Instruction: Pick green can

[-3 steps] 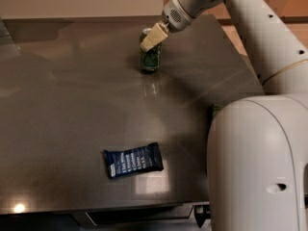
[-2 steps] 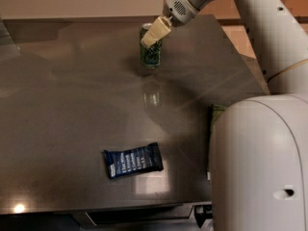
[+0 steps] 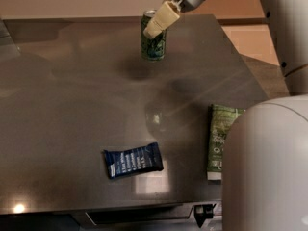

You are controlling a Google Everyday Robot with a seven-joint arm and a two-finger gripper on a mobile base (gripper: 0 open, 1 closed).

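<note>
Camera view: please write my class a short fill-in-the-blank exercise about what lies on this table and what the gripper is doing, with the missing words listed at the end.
1. The gripper, over the far side of the table, holds a can whose colour is ___.
2. The wrapper lying flat near the table's front edge is dark ___.
3. In the picture, the chip bag lies to the wrapper's ___.
Missing words: green; blue; right.

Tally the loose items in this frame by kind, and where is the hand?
Cans: 1, the small cylindrical green drink can, held in the hand above the dark table, at its far side.
Wrapped snacks: 1, the flat dark blue wrapper.
Chip bags: 1, the flat green-and-white bag.
Total: 3.
</note>
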